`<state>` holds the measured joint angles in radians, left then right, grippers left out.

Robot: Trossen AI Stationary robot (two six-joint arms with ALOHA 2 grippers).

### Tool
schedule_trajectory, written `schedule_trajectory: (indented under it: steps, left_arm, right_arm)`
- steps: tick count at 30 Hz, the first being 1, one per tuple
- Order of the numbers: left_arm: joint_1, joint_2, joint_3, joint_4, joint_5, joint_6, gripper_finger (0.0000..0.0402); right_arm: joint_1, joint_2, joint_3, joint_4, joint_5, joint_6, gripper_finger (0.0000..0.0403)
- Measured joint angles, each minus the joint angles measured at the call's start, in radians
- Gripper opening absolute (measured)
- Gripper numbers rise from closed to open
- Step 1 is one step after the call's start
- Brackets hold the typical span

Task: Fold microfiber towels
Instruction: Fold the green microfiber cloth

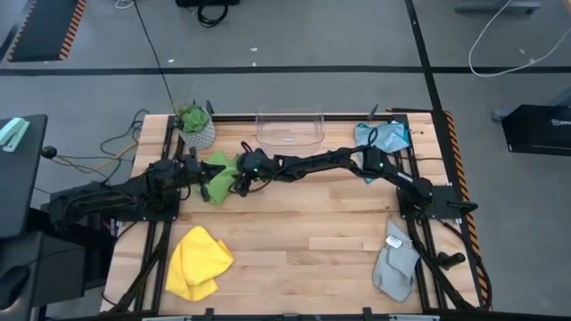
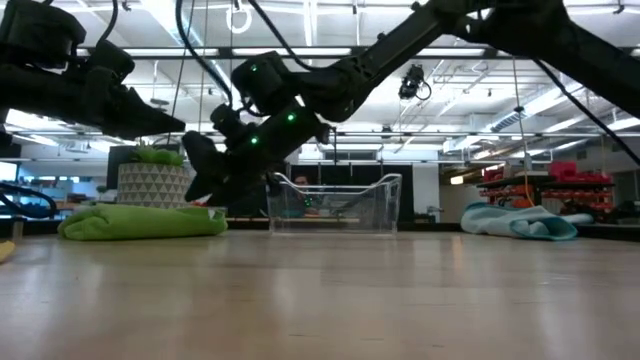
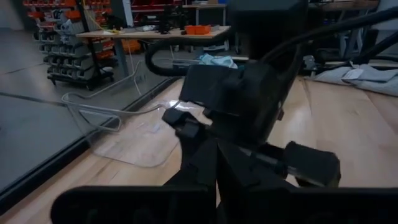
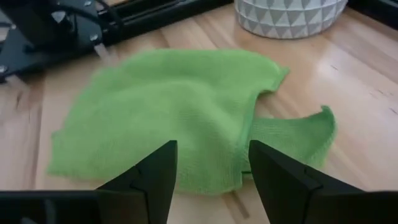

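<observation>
A bright green towel [image 4: 174,112] lies crumpled and partly doubled on the wood at the table's far left, near the plant pot. My right gripper [image 4: 208,177] reaches across the table and stands open just over the towel's near edge, slanting down; in the low view it hangs [image 2: 210,175] above the towel's right end [image 2: 205,220]. My left gripper [image 1: 205,183] is shut high above the towel, holding nothing. A yellow towel [image 1: 196,260] lies near left, a pale grey one [image 1: 397,263] near right, a light blue one [image 1: 384,135] far right.
A clear plastic bin [image 1: 290,127] stands at the far edge's middle. A leafy plant in a white patterned pot [image 1: 194,127] stands just beyond the green towel. Bare wood lies across the table's middle [image 1: 303,223]. Black frame rails run along both sides.
</observation>
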<state>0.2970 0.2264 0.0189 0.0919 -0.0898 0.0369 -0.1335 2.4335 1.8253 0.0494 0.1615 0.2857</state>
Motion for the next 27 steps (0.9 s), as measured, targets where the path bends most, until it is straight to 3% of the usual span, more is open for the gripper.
schedule_trajectory:
  steps: [7,13,19,27]
  left_arm:
    - [0.0,0.0,0.0,0.001,0.0,-0.007,0.0009]
    - [0.0,0.0,0.0,0.009,0.001,-0.007,0.0005]
    - [0.0,0.0,0.0,0.01,0.0,-0.008,0.0006]
    - [-0.014,0.0,0.0,0.01,0.001,-0.026,0.0006]
  right_arm:
    - [-0.01,0.049,0.018,0.009,0.037,0.02,0.0185]
    - [-0.012,0.067,0.017,-0.007,-0.045,0.025,0.0096]
    - [0.031,0.003,0.017,-0.109,-0.046,-0.053,0.0017]
    - [0.113,-0.145,0.017,-0.45,-0.035,-0.147,0.0016]
